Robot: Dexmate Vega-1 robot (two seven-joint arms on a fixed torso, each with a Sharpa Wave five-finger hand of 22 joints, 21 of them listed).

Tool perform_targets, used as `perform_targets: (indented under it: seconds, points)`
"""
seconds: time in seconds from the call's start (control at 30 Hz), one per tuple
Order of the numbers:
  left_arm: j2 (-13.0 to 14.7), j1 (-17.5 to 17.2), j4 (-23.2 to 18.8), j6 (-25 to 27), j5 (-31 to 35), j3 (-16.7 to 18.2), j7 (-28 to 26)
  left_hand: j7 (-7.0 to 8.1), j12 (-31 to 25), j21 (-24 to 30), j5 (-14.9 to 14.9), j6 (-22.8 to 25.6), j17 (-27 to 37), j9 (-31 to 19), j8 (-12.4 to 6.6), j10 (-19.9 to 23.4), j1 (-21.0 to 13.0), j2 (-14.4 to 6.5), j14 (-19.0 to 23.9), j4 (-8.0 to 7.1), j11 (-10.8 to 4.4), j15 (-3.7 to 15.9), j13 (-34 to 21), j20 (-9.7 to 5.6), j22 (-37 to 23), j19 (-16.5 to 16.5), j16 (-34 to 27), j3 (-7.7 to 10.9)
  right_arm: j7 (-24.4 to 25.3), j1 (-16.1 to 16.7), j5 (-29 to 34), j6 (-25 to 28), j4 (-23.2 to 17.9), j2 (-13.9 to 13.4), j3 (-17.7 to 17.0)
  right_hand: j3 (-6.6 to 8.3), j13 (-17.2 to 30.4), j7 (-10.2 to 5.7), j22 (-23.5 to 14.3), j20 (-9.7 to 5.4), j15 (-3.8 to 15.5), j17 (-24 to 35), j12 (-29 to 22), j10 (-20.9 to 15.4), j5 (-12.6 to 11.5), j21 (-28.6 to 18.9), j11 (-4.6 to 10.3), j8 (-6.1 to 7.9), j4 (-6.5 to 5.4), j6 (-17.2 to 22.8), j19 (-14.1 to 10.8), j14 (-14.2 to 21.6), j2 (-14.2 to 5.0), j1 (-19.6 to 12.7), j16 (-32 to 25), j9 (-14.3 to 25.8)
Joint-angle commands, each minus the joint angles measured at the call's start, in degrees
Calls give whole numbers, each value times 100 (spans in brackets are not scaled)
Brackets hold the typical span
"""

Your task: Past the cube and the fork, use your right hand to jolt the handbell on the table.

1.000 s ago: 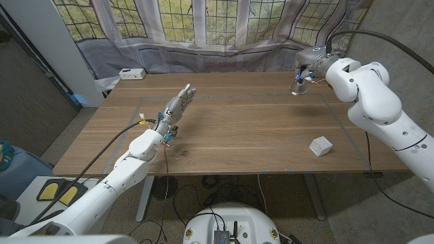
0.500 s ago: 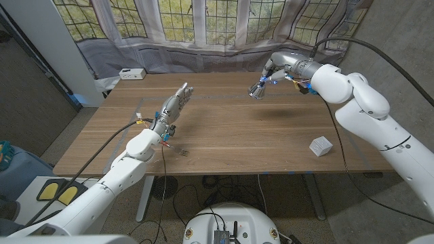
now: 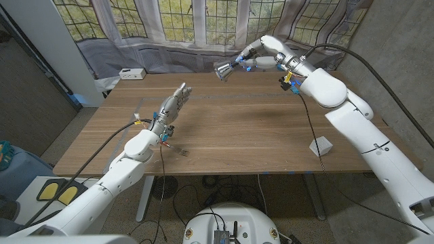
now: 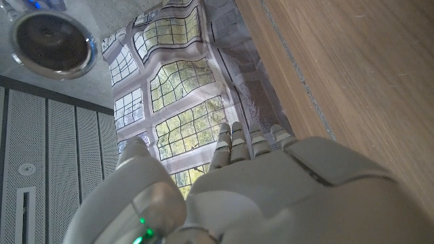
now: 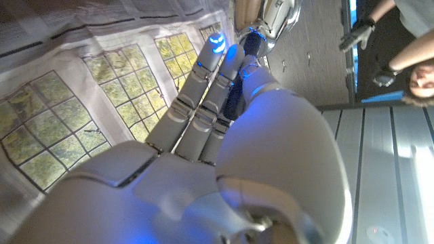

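Note:
My right hand (image 3: 256, 53) grips the silver handbell (image 3: 224, 69) by its handle, high over the table's far edge, mouth turned toward picture left. In the right wrist view its fingers (image 5: 203, 88) curl round the handle, with the handbell (image 5: 268, 17) beyond them. The left wrist view shows the handbell's (image 4: 54, 42) dark mouth. The white cube (image 3: 321, 146) lies near the table's front right. The fork (image 3: 178, 151) lies at the front left, just beside my left forearm. My left hand (image 3: 173, 106) hovers open above the wooden table (image 3: 258, 129), fingers (image 4: 237, 139) straight and holding nothing.
A small white box (image 3: 131, 73) sits at the table's far left corner. A curtain printed with windows (image 3: 196, 27) hangs right behind the far edge. A person (image 5: 407, 47) stands off to the side in the right wrist view. Thin tape lines (image 3: 203, 99) mark a rectangle on the tabletop.
My right hand has lifted the handbell off the table's far right and swung it up and toward picture left. The left hand, cube and fork have stayed put.

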State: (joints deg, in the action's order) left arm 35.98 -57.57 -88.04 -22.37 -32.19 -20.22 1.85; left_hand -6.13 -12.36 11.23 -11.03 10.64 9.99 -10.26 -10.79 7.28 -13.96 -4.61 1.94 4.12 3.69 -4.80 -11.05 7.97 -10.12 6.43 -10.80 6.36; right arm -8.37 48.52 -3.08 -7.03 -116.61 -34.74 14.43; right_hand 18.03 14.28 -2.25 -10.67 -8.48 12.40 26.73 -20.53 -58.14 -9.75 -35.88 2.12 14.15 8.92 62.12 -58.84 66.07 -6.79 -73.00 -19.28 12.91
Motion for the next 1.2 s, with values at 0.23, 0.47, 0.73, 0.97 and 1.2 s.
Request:
perform_targets:
  seconds: [0.23,0.47,0.73,0.97,1.2]
  points:
    - [-17,3,44,-75,-74,57,58,150,57,34,15,-557,29,-8,130,-83,8,-11,46,59,83,-68,-17,104,-20,-64,6,5,875,-112,-760,-130,-158,-622,295,-16,443,32,0,4,1,25,-25,-233,-22,-83,-235,-44,-22,30,-3,-2,-54,-30,10,24]
    - [-4,23,53,-88,-61,81,49,114,60,218,14,-681,33,-8,59,-141,-3,-12,145,85,163,-158,-22,-56,-36,-622,-26,14,1221,-192,748,127,-399,-1052,554,-30,450,23,2,9,-6,36,-17,-240,-21,-110,-229,-46,-30,38,17,-5,-53,-14,15,25]
    - [26,-15,64,-83,-97,136,29,25,58,143,13,-655,35,-8,27,-158,-8,-10,106,96,139,-150,-23,-106,-35,-489,-6,17,904,-273,2063,602,-574,-1538,904,-40,451,24,5,14,-6,45,9,-210,-20,-132,-208,-46,-28,51,50,-13,-50,-14,25,24]
    - [27,-27,95,-78,-133,150,45,-3,51,87,14,-608,35,-7,4,-154,-8,-11,90,101,109,-138,-23,-92,-32,-379,2,19,-7,-395,3045,1604,-958,-2078,1118,-45,453,13,7,21,-17,48,24,-201,-19,-147,-224,-48,-36,55,77,-18,-62,-7,33,23]
    - [-8,26,184,-90,-160,122,117,-14,40,69,14,-591,35,-7,-3,-132,-7,-11,83,103,116,-124,-24,-83,-31,-346,4,19,-780,-461,4382,2640,-1256,-2565,1258,-47,459,5,8,25,-12,55,27,-213,-20,-168,-218,-51,-32,58,98,-32,-64,-12,44,23]
